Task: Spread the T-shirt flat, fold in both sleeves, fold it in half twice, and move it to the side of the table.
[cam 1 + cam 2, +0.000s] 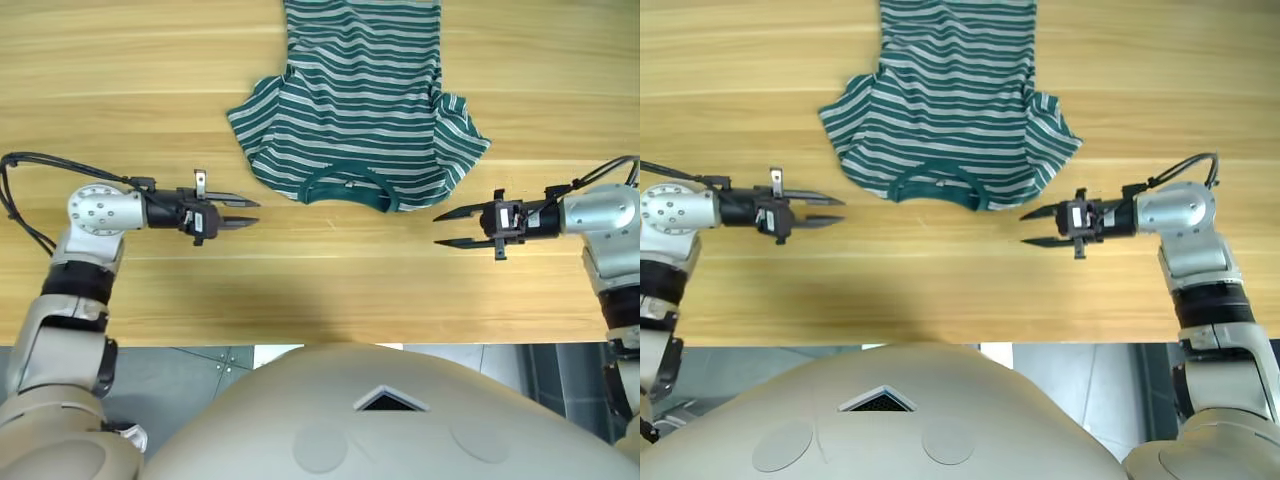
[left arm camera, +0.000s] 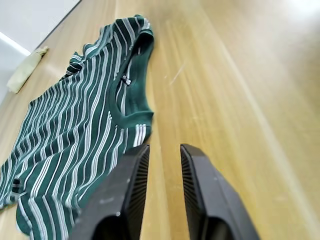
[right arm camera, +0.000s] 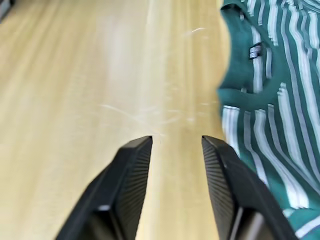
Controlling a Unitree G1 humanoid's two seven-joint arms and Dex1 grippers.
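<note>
Wooden counter point(image 1: 120, 60) takes up most of what I see, and the shirt point(image 1: 360, 90) is lying out on it toward the far side. Its collar point(image 1: 350, 187) points back at me and its hem runs off past the top of the head view. Body looks fairly flat. The sleeve on my left point(image 1: 252, 115) is spread out okay, but the one on my right point(image 1: 462, 128) is bunched up and wrinkly. So I'd say we're barely into the spreading step: no sleeve folds, no halving, no move to the side yet. Left gripper point(image 1: 245, 213) sits just off the collar on its side, jaws parted, holding nothing. Right gripper point(image 1: 448, 227) mirrors it on the other side, jaws also apart and empty.
</note>
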